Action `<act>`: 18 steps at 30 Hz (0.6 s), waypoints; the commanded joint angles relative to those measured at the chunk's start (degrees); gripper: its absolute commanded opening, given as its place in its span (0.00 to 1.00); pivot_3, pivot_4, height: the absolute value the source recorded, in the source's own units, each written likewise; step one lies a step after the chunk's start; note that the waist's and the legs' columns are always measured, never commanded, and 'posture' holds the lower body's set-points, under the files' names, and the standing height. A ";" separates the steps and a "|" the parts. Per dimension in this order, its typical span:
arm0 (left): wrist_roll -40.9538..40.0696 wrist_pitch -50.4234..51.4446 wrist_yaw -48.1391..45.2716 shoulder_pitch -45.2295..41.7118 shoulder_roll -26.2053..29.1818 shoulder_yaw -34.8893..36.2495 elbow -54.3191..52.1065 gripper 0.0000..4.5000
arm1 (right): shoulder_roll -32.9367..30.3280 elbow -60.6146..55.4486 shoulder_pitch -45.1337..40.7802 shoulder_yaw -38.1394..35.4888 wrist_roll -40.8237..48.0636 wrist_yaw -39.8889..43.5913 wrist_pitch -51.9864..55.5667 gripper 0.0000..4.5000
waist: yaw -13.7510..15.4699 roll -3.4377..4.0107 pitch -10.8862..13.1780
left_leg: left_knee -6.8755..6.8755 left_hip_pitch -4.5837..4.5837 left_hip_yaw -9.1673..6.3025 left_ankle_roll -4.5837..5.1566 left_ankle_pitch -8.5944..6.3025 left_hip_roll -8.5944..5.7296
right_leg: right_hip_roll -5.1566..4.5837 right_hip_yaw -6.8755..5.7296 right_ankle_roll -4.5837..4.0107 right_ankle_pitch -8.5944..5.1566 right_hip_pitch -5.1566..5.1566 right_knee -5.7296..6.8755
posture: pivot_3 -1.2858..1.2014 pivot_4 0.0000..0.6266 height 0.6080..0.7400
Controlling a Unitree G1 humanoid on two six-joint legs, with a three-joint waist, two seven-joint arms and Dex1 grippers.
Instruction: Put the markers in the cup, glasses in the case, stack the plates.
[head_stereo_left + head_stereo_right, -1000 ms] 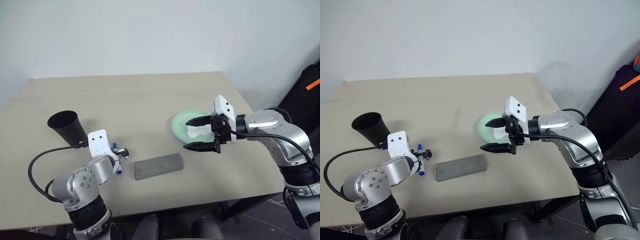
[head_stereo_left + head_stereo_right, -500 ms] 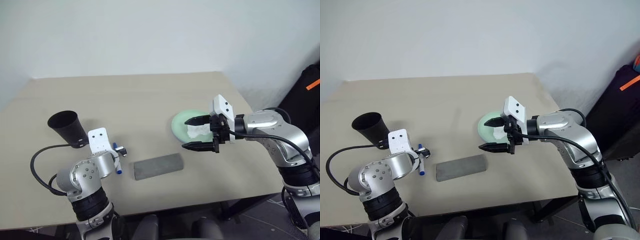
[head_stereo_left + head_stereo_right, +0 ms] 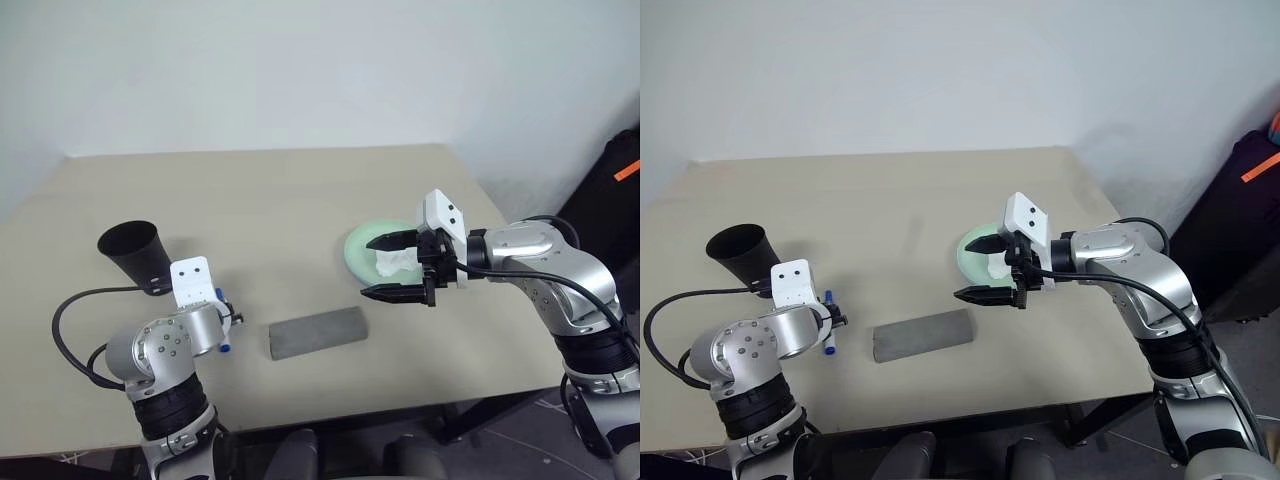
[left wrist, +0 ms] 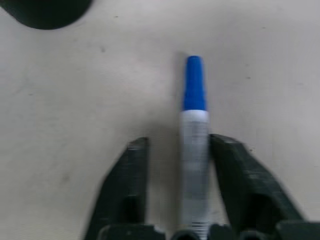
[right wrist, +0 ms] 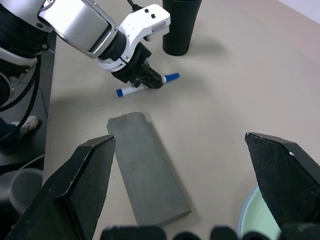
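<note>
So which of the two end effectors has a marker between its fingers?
The left end effector: the blue-capped marker lies on the table between its fingers. The right end effector hangs open, above the mint green plate.

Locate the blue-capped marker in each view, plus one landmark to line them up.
Left eye: blue-capped marker, a sliver at the left gripper.
Right eye: same, beside the left wrist.
Left wrist: centre, between the jaws, cap pointing away.
Right wrist: upper middle, crossing the left gripper's jaws.
Shared landmark: the black cup, close beside the marker in all four.
</note>
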 commanded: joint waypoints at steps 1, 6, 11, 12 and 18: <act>-2.40 0.45 -0.26 0.26 -0.50 -1.17 0.39 0.11 | 0.06 -1.95 -0.21 -1.00 0.80 -0.34 -0.45 1.00 | 0.11 0.01 0.00 | 0.00 0.00 0.00 0.00 0.00 0.00 | 0.00 0.00 0.00 0.00 0.00 0.00 | 0.52 0.00 0.72; -3.66 0.45 -0.44 0.37 0.70 -1.88 0.71 0.02 | 0.15 -1.82 -0.30 -0.99 0.69 -0.31 -0.59 1.00 | 0.12 0.01 -0.01 | 0.00 0.00 -0.01 0.00 0.00 -0.02 | -0.01 0.00 0.00 0.00 -0.01 0.00 | 0.52 0.00 0.72; -4.27 0.45 0.00 0.28 0.75 -1.56 0.88 0.02 | 0.33 -1.70 -0.34 -0.95 0.56 -0.35 -0.75 1.00 | 0.12 0.01 -0.01 | 0.00 0.00 -0.01 0.00 0.00 -0.02 | -0.01 0.00 0.00 0.00 0.00 0.00 | 0.52 0.00 0.72; -4.40 0.45 0.14 0.30 0.69 -1.52 0.88 0.02 | 0.34 -1.67 -0.33 -0.92 0.51 -0.33 -0.80 1.00 | 0.12 0.01 -0.01 | 0.00 0.00 -0.01 0.00 0.00 -0.02 | -0.01 0.00 0.00 0.00 0.00 0.00 | 0.52 0.00 0.72; -6.15 0.45 -0.40 -0.30 0.26 -2.11 0.61 0.02 | 0.42 -1.50 -0.42 -0.87 0.43 -0.29 -0.91 1.00 | 0.12 0.01 -0.01 | 0.00 0.00 -0.01 0.00 0.00 -0.02 | -0.02 0.00 0.00 0.00 0.00 0.00 | 0.52 0.00 0.72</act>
